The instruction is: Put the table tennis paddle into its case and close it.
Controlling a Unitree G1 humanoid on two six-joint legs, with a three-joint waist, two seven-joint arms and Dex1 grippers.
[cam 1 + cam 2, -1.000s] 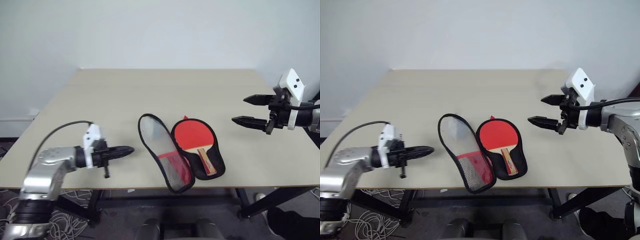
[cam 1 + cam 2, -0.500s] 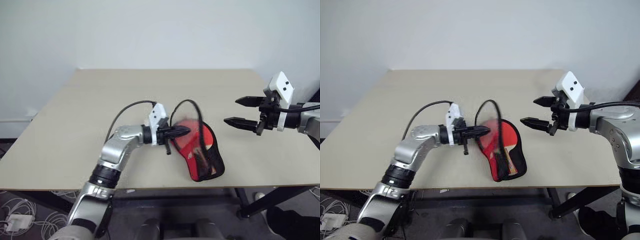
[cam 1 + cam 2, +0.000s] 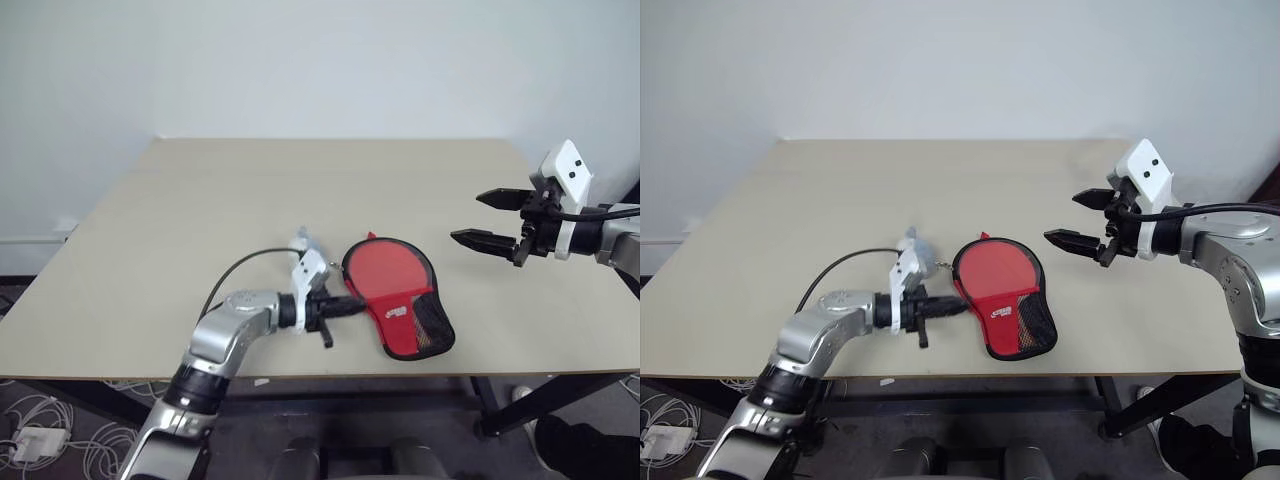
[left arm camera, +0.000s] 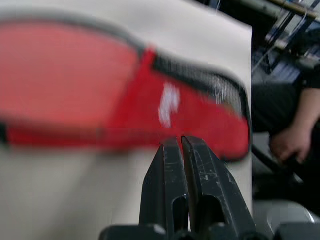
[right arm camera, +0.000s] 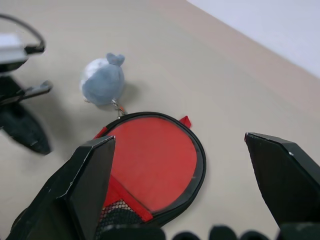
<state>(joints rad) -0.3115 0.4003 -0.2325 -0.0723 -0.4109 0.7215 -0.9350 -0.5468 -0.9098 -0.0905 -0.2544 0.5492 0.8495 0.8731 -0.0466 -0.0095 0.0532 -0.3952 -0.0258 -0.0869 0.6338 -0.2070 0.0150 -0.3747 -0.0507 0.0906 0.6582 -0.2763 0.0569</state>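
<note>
The case (image 3: 395,290) lies folded shut near the table's front edge, red outside up, with its mesh pocket and small white logo (image 4: 169,102) showing. The table tennis paddle is visible inside it. My left gripper (image 3: 358,303) is shut with nothing in it, and its tips are at the case's left edge, low over the table. My right gripper (image 3: 1075,217) hangs open above the table, to the right of the case and apart from it. From the right wrist view the case (image 5: 150,155) sits between the wide-spread fingers (image 5: 95,170).
A small grey-blue plush charm (image 5: 102,80) on a short chain lies on the table (image 3: 300,180) just left of the case's round end. A person's hand (image 4: 287,145) is beyond the table's front edge. Cables lie on the floor on the left.
The case lay open with the paddle in its right half. My shut left gripper swept right and lower, flipping the open half over the paddle. The right gripper stayed in place.
</note>
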